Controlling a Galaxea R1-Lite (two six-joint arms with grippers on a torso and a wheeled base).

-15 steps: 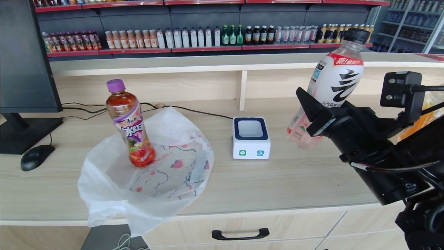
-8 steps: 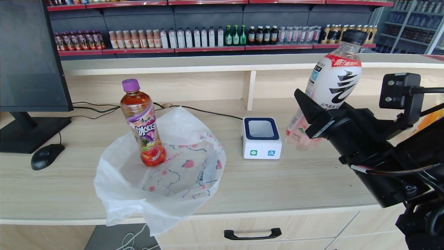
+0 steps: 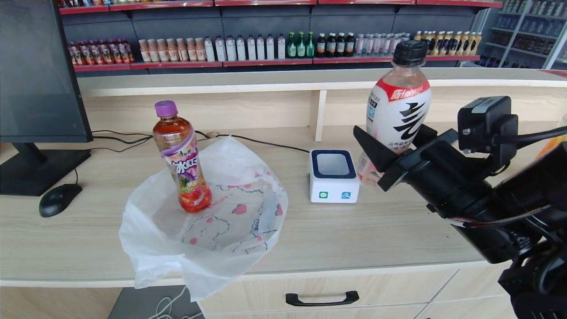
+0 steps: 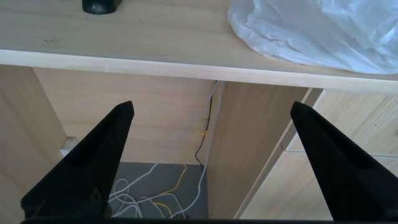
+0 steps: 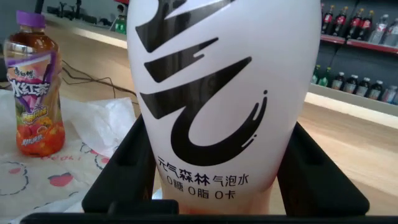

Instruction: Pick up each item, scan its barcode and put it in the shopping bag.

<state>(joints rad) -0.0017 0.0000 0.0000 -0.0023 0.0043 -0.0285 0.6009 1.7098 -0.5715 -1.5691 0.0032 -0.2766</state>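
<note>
My right gripper [image 3: 392,153] is shut on a white-labelled bottle [image 3: 394,113] with a black cap, held nearly upright just right of the white barcode scanner [image 3: 333,176]. In the right wrist view the same white-labelled bottle [image 5: 214,99] stands between the fingers [image 5: 118,168]. A red tea bottle [image 3: 181,157] with a purple cap stands upright on the far part of the white shopping bag [image 3: 208,217], which lies spread on the counter; the red tea bottle [image 5: 36,93] also shows from the right wrist. My left gripper [image 4: 211,155] hangs open below the counter edge, with the bag [image 4: 317,31] above it.
A black mouse [image 3: 60,199] and a monitor [image 3: 37,88] occupy the counter's left end, with cables [image 3: 248,141] running behind the bag. A raised ledge [image 3: 283,84] backs the counter, and a drawer handle [image 3: 321,299] sits below its front edge.
My right gripper has carried the white-labelled bottle left toward the scanner and tipped it from a lean to nearly upright. The head camera shifted earlier; the tea bottle and bag stay put.
</note>
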